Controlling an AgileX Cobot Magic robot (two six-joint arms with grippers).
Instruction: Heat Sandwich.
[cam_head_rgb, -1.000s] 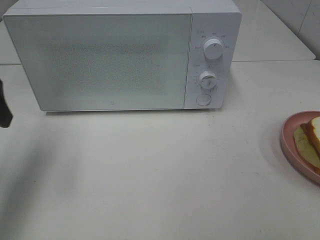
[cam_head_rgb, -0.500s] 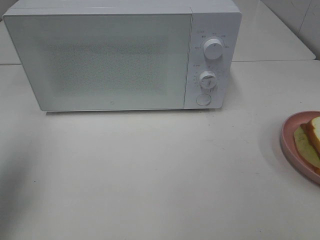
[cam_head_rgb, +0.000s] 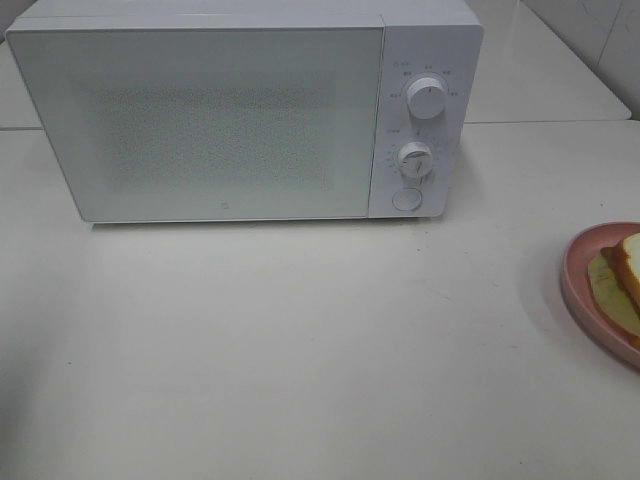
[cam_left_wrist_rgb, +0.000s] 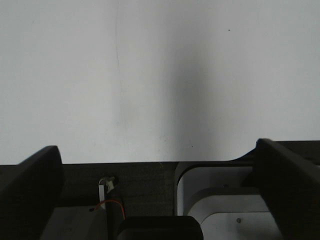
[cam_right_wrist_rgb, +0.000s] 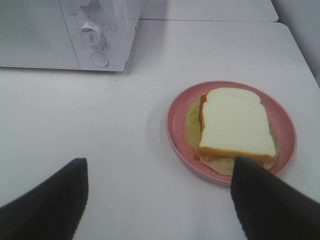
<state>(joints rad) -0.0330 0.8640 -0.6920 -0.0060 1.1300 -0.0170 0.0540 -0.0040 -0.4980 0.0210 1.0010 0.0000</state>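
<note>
The sandwich (cam_right_wrist_rgb: 235, 125), soft square white bread with tan crust, lies on a round glossy pink plate (cam_right_wrist_rgb: 176, 112) just ahead of the right pincer (cam_right_wrist_rgb: 157, 197), spread wide, empty. The overhead view crops it; only there the microwave (cam_head_rgb: 240, 110) shows whole. The left pincer (cam_left_wrist_rgb: 160, 175) gapes, empty, over bare table (cam_left_wrist_rgb: 150, 75).

A white table (cam_right_wrist_rgb: 150, 60) fills the right wrist view; a pink plate (cam_right_wrist_rgb: 176, 107) sits on it, well apart from the white microwave (cam_right_wrist_rgb: 65, 35) at the far corner. The sandwich (cam_right_wrist_rgb: 235, 122) lies flat on the plate; its top slice is white with a tan crust, and yellow-green filling spreads out past the bread. The microwave shows a dial (cam_right_wrist_rgb: 91, 34) and a round button (cam_right_wrist_rgb: 99, 59) just below it; the right gripper (cam_right_wrist_rgb: 160, 197) hangs near the plate with its dark fingers (cam_right_wrist_rgb: 47, 200) spread wide, holding nothing.
</note>
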